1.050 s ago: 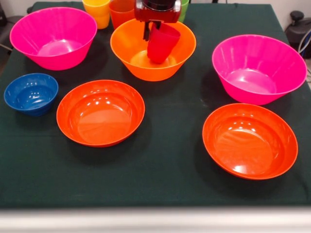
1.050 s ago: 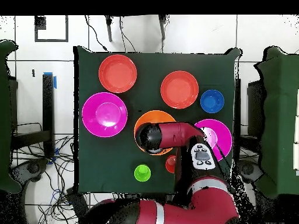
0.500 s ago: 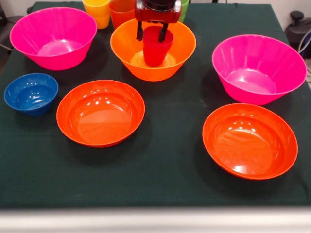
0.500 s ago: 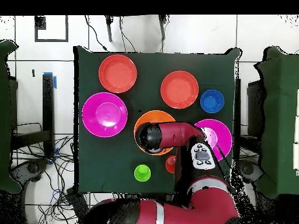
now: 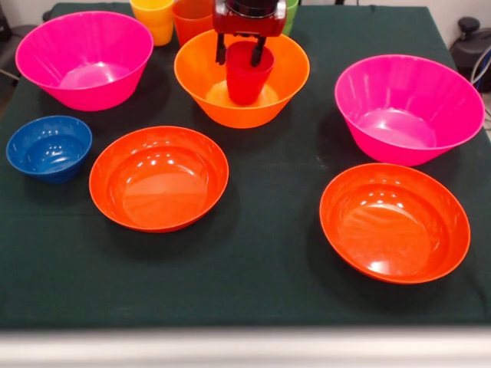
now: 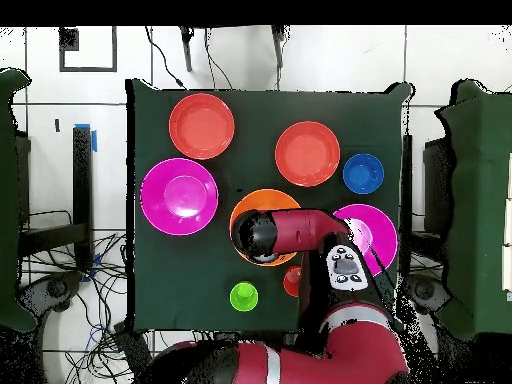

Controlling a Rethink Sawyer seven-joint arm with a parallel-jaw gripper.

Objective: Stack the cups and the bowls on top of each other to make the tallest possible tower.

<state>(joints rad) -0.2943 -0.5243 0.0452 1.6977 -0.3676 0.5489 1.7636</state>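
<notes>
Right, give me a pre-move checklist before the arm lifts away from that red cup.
1. Red cup upright inside the large orange bowl: ok.
2. Cup base flat on the bowl floor: cannot tell, the front view shows it low in the bowl, but contact is not clear.
3. Gripper released: ok, a dark finger stands on each side of the cup rim, apart from it.
4. Blue bowl free for the next pick: ok, alone on the cloth.
5. Yellow cup and orange cup behind the bowl clear of the arm: cannot tell.
</notes>
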